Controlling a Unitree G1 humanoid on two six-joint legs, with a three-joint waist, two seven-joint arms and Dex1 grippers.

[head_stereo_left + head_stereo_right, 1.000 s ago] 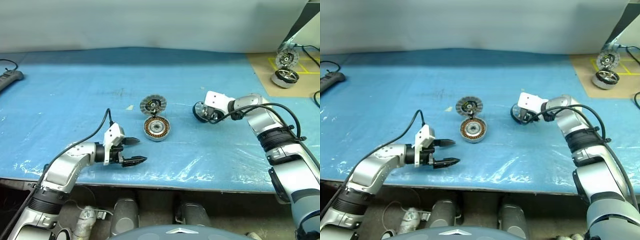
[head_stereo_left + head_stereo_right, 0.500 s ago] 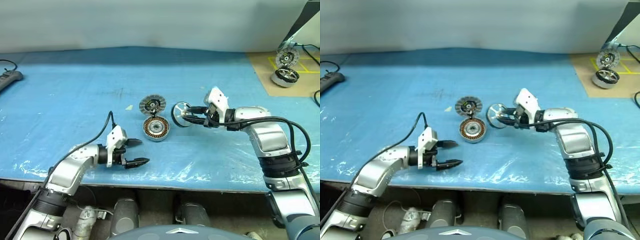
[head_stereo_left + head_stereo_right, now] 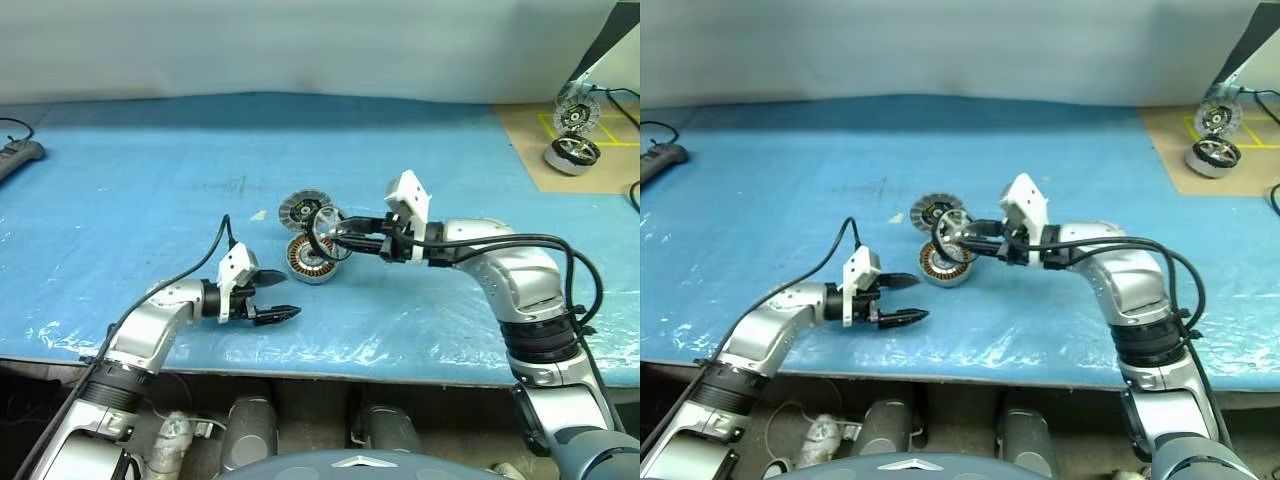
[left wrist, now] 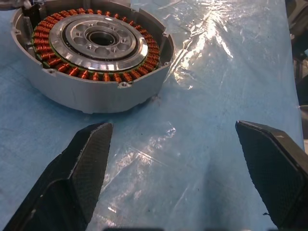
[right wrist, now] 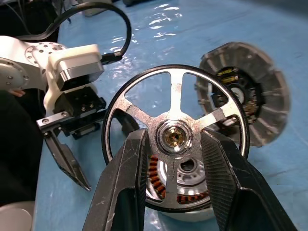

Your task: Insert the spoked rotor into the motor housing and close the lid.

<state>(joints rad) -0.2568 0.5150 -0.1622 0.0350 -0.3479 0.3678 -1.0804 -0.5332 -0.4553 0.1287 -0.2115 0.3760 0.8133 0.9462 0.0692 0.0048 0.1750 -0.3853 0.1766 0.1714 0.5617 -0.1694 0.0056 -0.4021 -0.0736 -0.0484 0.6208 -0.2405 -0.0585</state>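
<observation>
Right wrist view: right gripper (image 5: 175, 139) clamps spoked rotor (image 5: 175, 137) at hub, just above motor housing (image 3: 313, 259). Lid (image 3: 305, 209) open behind. Left gripper (image 3: 275, 298) wide open, empty, near housing. Step: insertion. Next: level rotor, centre, lower.

Left gripper (image 3: 281, 297) is level near the motor housing (image 3: 313, 258), fingers spread wide. Right gripper (image 3: 335, 235) above it clamps the spoked rotor (image 5: 175, 137).

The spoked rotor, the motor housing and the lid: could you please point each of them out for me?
spoked rotor (image 5: 176, 137), right wrist view, on its hub.
motor housing (image 4: 110, 93), left wrist view, on its grey outer wall.
lid (image 5: 262, 103), right wrist view, on its striped inner face.
</observation>
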